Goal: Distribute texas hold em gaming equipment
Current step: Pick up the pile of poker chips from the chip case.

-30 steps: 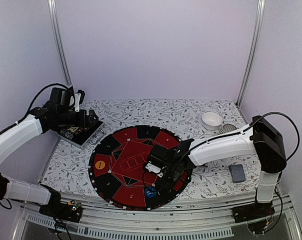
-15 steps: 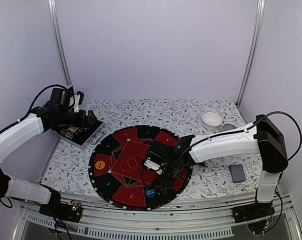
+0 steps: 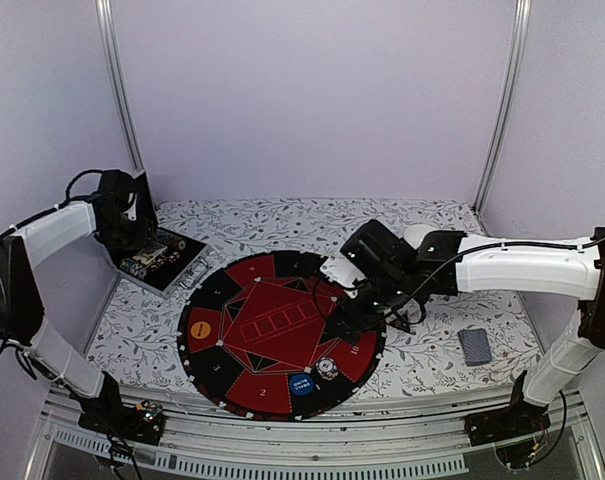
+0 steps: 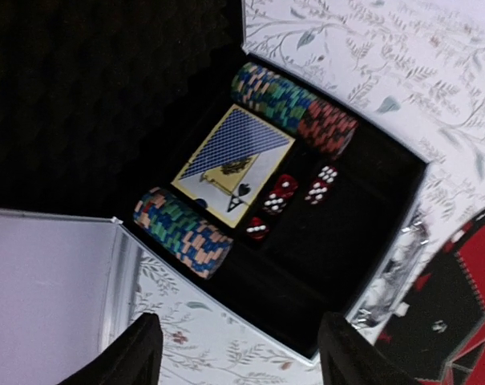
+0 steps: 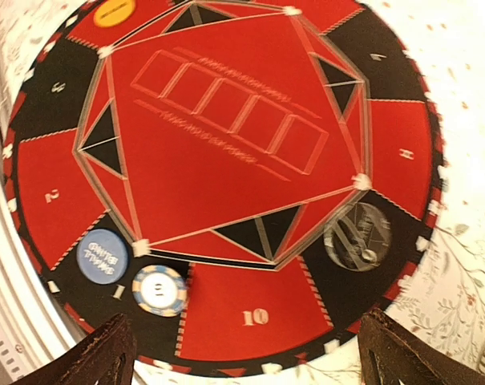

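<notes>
A round red-and-black poker mat [image 3: 272, 320] lies mid-table. On its near edge a white-and-blue poker chip [image 3: 325, 368] [image 5: 158, 290] sits beside the blue disc button [image 3: 302, 383] [image 5: 102, 257]. The orange button [image 3: 204, 325] [image 5: 114, 11] is on the mat's left. My right gripper [image 3: 354, 320] [image 5: 254, 361] hovers open and empty over the mat's right side. My left gripper [image 3: 140, 243] [image 4: 242, 357] hangs open and empty above the open black case [image 3: 167, 262], which holds chip rows [image 4: 182, 233] [image 4: 294, 104], a card deck [image 4: 230, 164] and red dice [image 4: 284, 188].
A grey-blue-backed card deck [image 3: 474, 346] lies on the floral cloth at the right. A white bowl [image 3: 424, 240] stands behind the right arm. A clear round disc [image 5: 356, 235] rests on the mat's right part. The case lid [image 4: 42, 289] stands at the left.
The right gripper opened, rose and drew back toward the right, leaving the chip on the mat beside the blue button. The left arm swung back over the case.
</notes>
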Tool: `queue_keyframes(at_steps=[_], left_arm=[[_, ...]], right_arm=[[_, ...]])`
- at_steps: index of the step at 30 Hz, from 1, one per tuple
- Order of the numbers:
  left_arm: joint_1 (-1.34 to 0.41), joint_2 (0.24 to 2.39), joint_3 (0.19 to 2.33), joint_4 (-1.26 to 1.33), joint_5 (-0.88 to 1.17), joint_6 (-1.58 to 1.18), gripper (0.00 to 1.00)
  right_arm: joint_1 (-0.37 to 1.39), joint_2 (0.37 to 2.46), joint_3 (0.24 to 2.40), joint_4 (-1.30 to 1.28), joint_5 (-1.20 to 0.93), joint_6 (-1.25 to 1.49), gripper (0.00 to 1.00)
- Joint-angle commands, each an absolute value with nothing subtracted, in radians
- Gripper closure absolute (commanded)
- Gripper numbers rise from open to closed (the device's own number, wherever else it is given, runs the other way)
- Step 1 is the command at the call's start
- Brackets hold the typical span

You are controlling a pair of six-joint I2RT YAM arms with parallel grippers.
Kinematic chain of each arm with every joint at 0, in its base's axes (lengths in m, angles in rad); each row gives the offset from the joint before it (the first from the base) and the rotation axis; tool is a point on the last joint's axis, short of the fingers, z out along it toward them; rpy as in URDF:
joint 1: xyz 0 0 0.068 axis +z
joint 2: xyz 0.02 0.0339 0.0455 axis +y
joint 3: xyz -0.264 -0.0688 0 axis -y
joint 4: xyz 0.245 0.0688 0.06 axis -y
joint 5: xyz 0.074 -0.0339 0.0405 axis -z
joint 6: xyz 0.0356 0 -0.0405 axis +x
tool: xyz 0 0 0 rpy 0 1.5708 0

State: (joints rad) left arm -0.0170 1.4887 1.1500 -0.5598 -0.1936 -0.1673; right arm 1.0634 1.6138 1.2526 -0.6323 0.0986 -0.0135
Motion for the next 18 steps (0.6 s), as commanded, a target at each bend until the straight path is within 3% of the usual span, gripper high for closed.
queue_keyframes(at_steps=[1, 9, 18], left_arm=[[0.027, 1.618, 1.216, -0.68, -0.316, -0.105, 0.37], [0.041, 1.797, 1.307, -0.707, -0.346, -0.075, 0.57], [0.055, 1.885, 1.343, -0.693, -0.367, -0.045, 0.53]], right_arm=[[0.997, 1.533, 1.163, -0.541, 0.07, -0.064, 0.01], [0.961, 1.519, 1.098, -0.514, 0.075, -0.101, 0.01], [0.95, 1.541, 1.106, -0.505, 0.051, -0.098, 0.01]])
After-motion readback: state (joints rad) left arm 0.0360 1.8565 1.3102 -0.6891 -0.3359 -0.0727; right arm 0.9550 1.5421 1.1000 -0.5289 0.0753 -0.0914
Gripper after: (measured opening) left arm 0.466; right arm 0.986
